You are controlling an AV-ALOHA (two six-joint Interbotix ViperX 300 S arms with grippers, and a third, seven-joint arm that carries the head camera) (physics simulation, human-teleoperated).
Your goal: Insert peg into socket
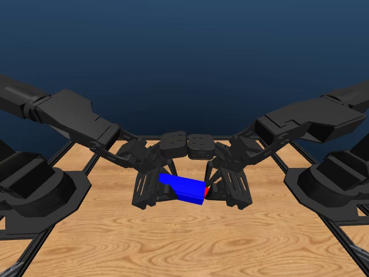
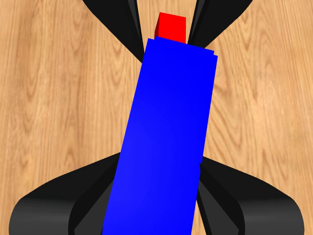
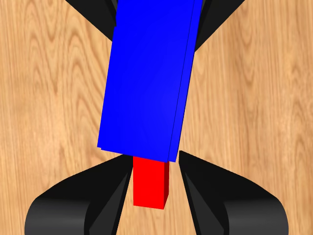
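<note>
Both held in the air above the wooden surface (image 1: 184, 242), near its middle, with the two arms meeting nose to nose. Left gripper (image 1: 151, 187) clamped on the blue block (image 1: 183, 187), right gripper (image 1: 228, 186) open around the red bar (image 1: 207, 191), so that bar and block lie roughly on one line and the bar can slide home. Bar mostly swallowed already, judging by the short red stub left showing. From overhead, only a sliver of red at the block's right end. Right wrist view clearer: red stub (image 3: 150, 183) emerging from the block (image 3: 146, 78), between the open jaws. Left wrist view: block (image 2: 164, 142) filling the frame, tilted slightly, red tip (image 2: 171, 27) beyond its far end.
</note>
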